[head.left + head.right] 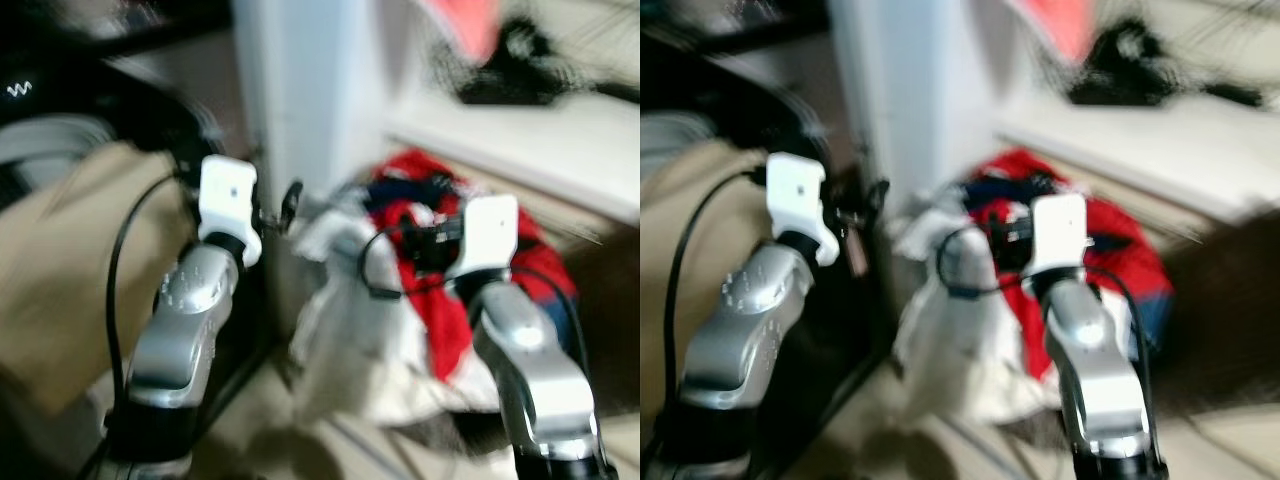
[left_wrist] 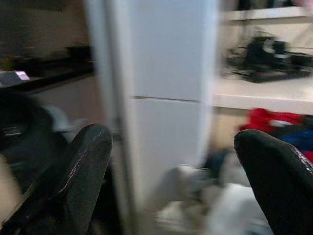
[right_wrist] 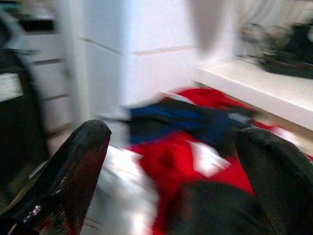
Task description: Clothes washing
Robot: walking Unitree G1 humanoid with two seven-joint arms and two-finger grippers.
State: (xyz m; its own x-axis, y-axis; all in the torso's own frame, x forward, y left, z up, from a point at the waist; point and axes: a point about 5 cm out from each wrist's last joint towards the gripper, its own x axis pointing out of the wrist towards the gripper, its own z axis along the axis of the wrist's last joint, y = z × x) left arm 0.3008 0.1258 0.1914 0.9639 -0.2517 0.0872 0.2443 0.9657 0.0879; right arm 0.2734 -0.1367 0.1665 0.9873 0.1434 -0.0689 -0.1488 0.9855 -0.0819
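A heap of laundry (image 1: 420,290) lies low in front of me, all blurred. It holds a red garment (image 3: 181,156), a dark blue one (image 3: 186,120) and white cloth (image 1: 350,330). My right gripper (image 3: 171,137) is raised just above and before the heap, open, with nothing between its fingers. My left gripper (image 2: 171,142) is also raised and open, empty, pointing at the white cabinet (image 2: 166,98) left of the heap. At far left is a dark round machine opening (image 1: 100,90) with beige cloth (image 1: 60,290) hanging below it.
A white shelf (image 1: 520,140) runs behind the heap at right, with a black object (image 1: 520,70) on it and a pink cloth (image 1: 465,25) hanging above. The tall white cabinet (image 1: 300,90) stands between the machine and the heap.
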